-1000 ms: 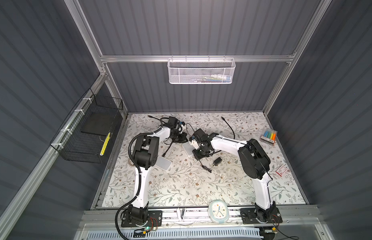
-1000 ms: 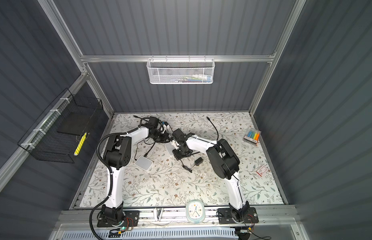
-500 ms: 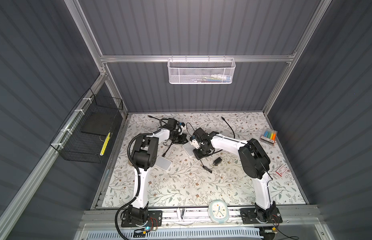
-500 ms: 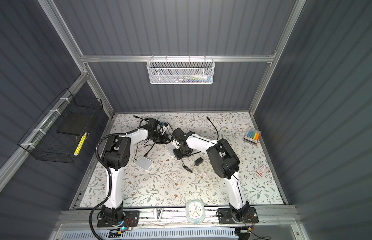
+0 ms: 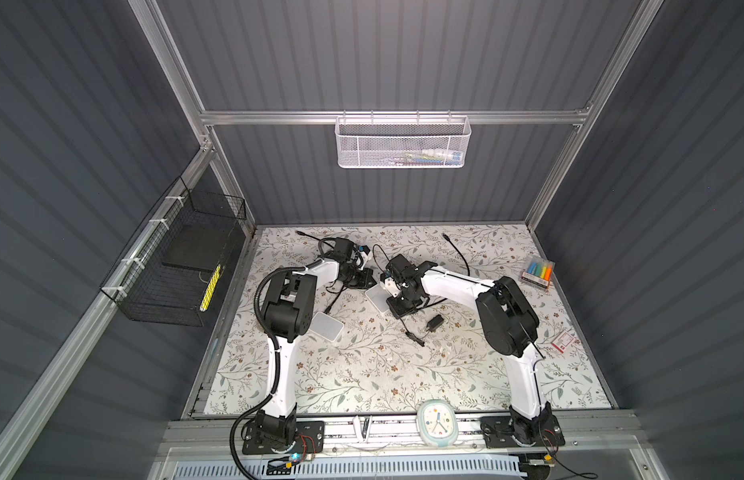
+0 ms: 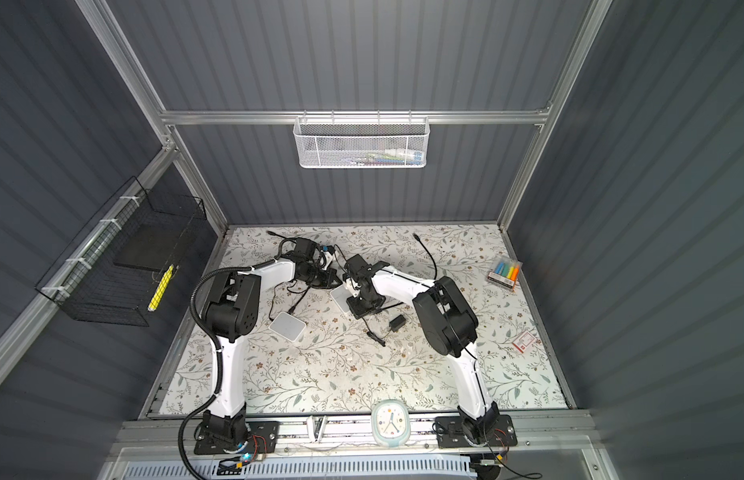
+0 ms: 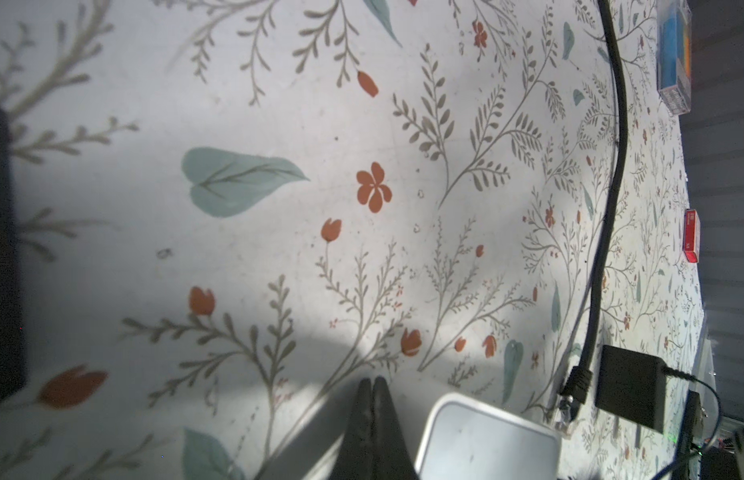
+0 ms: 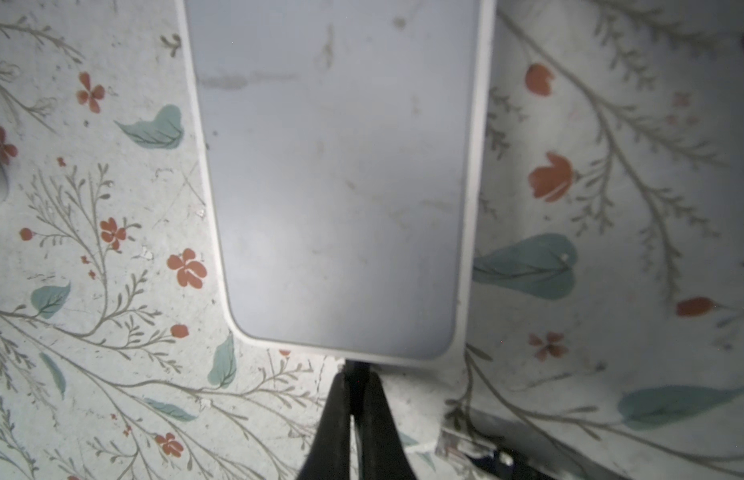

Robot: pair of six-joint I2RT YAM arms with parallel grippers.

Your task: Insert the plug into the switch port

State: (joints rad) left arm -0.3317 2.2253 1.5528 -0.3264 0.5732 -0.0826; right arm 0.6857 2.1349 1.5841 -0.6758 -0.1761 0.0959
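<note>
The switch point(image 8: 337, 178) is a flat white box with rounded corners, lying on the floral mat point(image 5: 362, 374) between both arms. It also shows in both top views point(image 5: 375, 296) point(image 6: 339, 296). My right gripper point(image 8: 354, 374) point(image 5: 394, 309) points down at one edge of the switch. It is shut on a small dark plug point(image 8: 356, 368) whose tip touches that edge; the port is hidden. My left gripper point(image 7: 372, 384) point(image 5: 371, 279) is shut and empty, just beside the switch's corner point(image 7: 486, 440). A clear-tipped cable plug point(image 7: 567, 405) lies loose by the switch.
A black adapter point(image 5: 434, 322) with a thin lead lies near the right arm. A second white box point(image 5: 327, 328) sits by the left arm. At the right edge are a marker pack point(image 5: 538, 272) and a red card point(image 5: 563, 341). A clock point(image 5: 437, 424) stands at the front rail.
</note>
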